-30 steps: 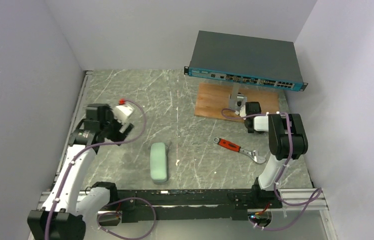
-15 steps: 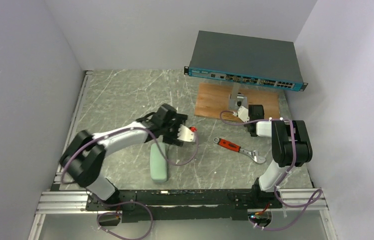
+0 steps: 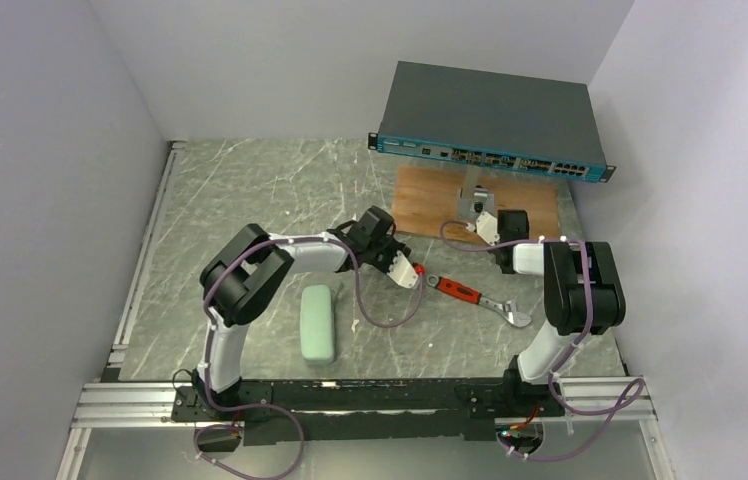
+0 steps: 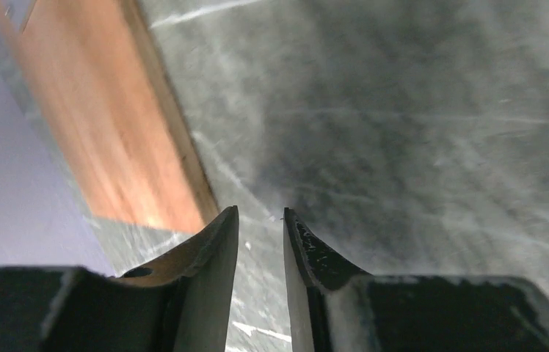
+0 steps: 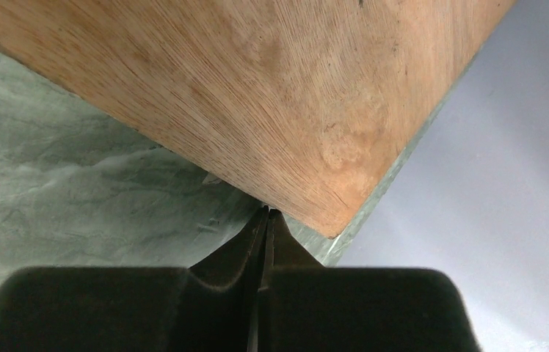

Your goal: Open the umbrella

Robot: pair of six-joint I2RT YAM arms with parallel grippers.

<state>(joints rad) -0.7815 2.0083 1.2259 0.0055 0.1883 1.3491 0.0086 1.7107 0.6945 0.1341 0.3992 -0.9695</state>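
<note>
Near the middle of the overhead view, the left arm (image 3: 295,248) reaches across the marbled grey table (image 3: 250,190), its wrist just left of the red-handled wrench (image 3: 475,296) and up and to the right of the mint-green object (image 3: 318,322), which lies lengthwise toward the bottom centre. Seen from its own wrist camera, the left gripper (image 4: 260,214) is slack: its two dark fingers stand a narrow gap apart with nothing between them, above bare table, and a blurred edge of the wooden board (image 3: 430,205) crosses the upper left of that frame. To the right of centre in the overhead view, the right arm (image 3: 575,280) bends back toward that board, which lies below the dark network switch (image 3: 495,125) in the upper right. From the right wrist, the right gripper (image 5: 265,213) is clenched tight on nothing, fingertips pressed together close to the board's corner. Where the umbrella lies cannot be told from these views.
</note>
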